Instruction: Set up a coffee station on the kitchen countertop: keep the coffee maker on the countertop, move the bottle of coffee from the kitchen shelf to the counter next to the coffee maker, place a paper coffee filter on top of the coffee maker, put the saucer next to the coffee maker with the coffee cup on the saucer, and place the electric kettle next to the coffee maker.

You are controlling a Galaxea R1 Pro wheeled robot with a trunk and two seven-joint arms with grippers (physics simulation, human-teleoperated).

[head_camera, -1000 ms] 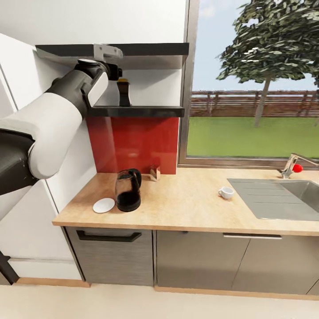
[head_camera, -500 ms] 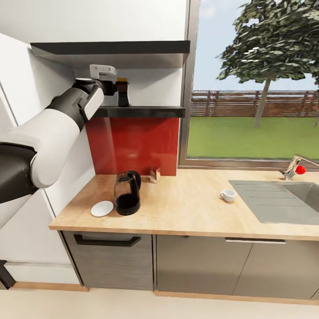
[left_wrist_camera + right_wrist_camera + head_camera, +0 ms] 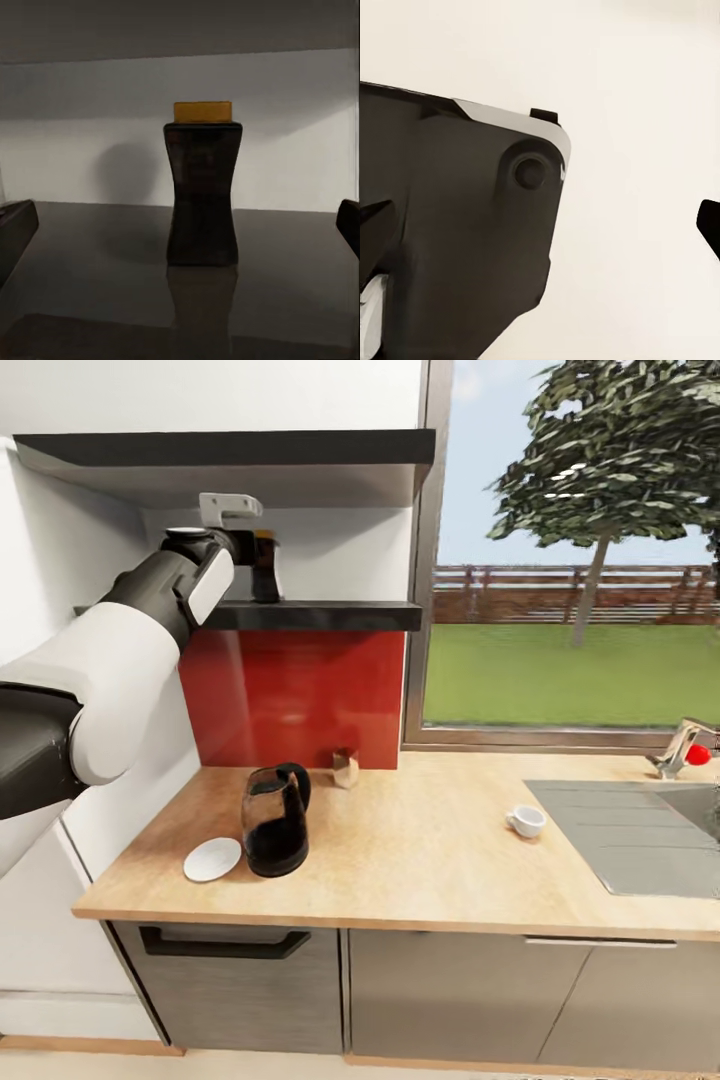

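One arm was raised to the kitchen shelf (image 3: 320,616), its left pincer (image 3: 250,550) level with the bottle of coffee (image 3: 265,567), which stood upright on the dark slab straight ahead of it. In the left wrist view the bottle (image 3: 202,195) sat midway between the two dark fingertips (image 3: 15,232), which were spread wide at either side and touched nothing; the pincer was well open and empty. Nothing stood between it and the bottle, only bare shelf, with the white wall close behind and a second dark shelf (image 3: 230,455) overhead.

Well below the pincer, on the kitchen countertop (image 3: 430,850), the electric kettle (image 3: 274,833) stood upright with the saucer (image 3: 212,859) lying flat just beside it, apart from it. A small brown object (image 3: 345,768) stood against the red backsplash (image 3: 300,695) behind the kettle. Far off to the pincer's right, the coffee cup (image 3: 526,821) sat near the sink (image 3: 640,840), with a tap (image 3: 682,748) beyond it.

The right pincer (image 3: 540,217) showed in its wrist view as two dark tips at opposite edges, set wide apart, with a dark robot part (image 3: 457,225) and a pale surface beyond.
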